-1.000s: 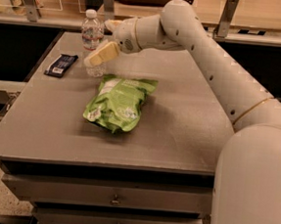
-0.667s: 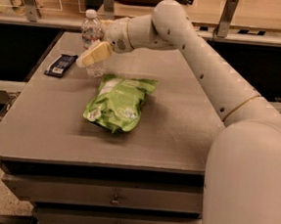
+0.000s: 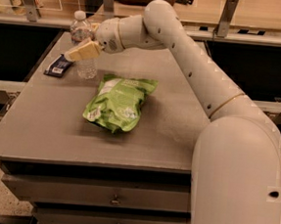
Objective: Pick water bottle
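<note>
The water bottle (image 3: 81,30) is clear ribbed plastic with a white cap and stands upright at the table's far left. My gripper (image 3: 82,50) is at the bottle's middle, reaching in from the right, and its cream-coloured tip covers the label area. The bottle's lower part shows below the gripper, resting on the table. The arm stretches from the lower right across the far side of the table.
A green snack bag (image 3: 120,102) lies in the middle of the grey table (image 3: 55,136). A dark blue packet (image 3: 58,65) lies just left of the bottle near the left edge. A counter with railing posts (image 3: 226,13) runs behind the table.
My gripper has moved left and slightly down, from beside the bottle to across its middle. The bottle has shifted left and the green bag has stayed where it was.
</note>
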Controlling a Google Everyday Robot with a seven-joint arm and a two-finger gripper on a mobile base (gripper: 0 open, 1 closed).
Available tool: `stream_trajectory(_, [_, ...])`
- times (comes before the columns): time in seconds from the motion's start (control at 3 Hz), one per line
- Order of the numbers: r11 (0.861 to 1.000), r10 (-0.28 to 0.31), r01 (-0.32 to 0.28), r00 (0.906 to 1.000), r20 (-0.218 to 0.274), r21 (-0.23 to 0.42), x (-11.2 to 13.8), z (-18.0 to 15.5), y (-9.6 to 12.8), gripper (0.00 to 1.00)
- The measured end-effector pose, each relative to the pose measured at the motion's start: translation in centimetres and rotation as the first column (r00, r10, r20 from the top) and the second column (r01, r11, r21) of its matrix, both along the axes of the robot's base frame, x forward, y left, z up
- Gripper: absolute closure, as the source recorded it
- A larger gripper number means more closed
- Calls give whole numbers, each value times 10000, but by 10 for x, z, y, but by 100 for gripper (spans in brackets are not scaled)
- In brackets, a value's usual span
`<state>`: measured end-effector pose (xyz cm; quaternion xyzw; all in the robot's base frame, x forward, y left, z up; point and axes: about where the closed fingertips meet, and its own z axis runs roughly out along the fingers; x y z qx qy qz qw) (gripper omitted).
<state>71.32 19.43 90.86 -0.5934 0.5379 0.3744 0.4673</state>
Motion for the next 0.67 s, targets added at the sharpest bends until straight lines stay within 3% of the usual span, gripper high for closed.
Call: stream_trajectory(0.67, [9992,381,-377,9990,-226,165,-10,12,1,87])
